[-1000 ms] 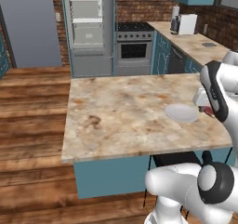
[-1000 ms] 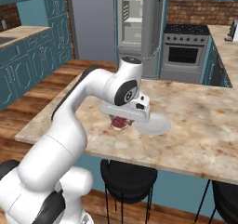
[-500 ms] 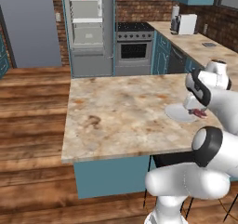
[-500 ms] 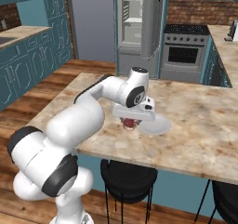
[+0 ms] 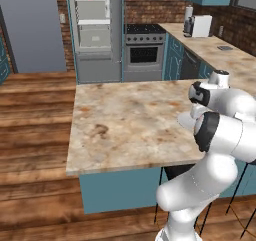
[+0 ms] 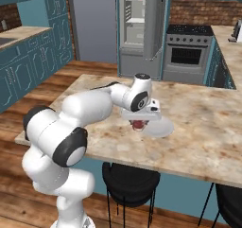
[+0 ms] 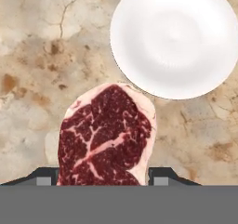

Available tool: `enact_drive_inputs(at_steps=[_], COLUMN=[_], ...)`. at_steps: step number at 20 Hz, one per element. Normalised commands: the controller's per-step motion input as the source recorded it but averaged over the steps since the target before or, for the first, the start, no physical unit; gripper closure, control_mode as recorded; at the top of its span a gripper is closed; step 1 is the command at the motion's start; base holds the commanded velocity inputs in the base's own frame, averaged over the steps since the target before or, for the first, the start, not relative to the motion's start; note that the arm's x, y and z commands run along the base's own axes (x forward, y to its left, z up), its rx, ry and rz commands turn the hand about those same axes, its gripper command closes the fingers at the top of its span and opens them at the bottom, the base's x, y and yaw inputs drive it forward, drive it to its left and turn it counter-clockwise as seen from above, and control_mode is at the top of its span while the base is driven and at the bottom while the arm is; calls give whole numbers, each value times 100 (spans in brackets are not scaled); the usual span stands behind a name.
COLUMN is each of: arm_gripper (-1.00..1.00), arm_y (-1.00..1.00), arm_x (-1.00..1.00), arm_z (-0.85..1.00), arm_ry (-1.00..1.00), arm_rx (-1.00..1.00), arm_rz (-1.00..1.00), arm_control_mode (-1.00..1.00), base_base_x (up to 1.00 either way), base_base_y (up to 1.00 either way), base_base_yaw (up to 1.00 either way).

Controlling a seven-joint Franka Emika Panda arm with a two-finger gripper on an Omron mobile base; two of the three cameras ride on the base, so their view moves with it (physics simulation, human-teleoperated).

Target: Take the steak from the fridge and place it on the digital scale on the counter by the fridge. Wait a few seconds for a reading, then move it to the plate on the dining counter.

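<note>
The steak [image 7: 107, 135], a dark red slab with pale streaks, hangs between my fingertips just above the dining counter [image 7: 37, 56]. My gripper [image 7: 102, 176] is shut on it. The white plate [image 7: 174, 39] lies on the slab just beyond the steak, and the meat's far tip reaches the plate's rim. From the right base view, the gripper [image 6: 139, 122] holds the steak [image 6: 138, 125] at the left edge of the plate [image 6: 159, 127]. In the background stands the fridge [image 5: 92, 30] with its door open. The digital scale [image 5: 225, 48] lies on the counter [image 5: 215, 60] at right.
A steel stove [image 5: 144, 47] stands beside the fridge. A white appliance [image 5: 197, 26] sits at the far end of the counter. Black stools [image 6: 130, 179] stand under the near edge of the dining counter [image 6: 203, 123]. My own arm [image 5: 220, 130] covers part of the plate.
The arm has swung and folded lower over the slab. The steak has shifted a little toward the plate, still held. The plate has not moved.
</note>
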Motion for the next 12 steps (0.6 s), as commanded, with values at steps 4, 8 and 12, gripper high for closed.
enact_drive_inputs(at_steps=[4,8,12], arm_gripper=[100,100,100], arm_y=[-46,-43,-32], arm_x=[36,41,48], arm_z=[-24,-33,-24], arm_ry=[-1,0,0], arm_rx=[-5,0,0], arm_rz=[0,0,0], arm_control_mode=[-100,-100,-100], base_base_x=[0,0,0], base_base_y=[0,0,0], base_base_yaw=[0,0,0])
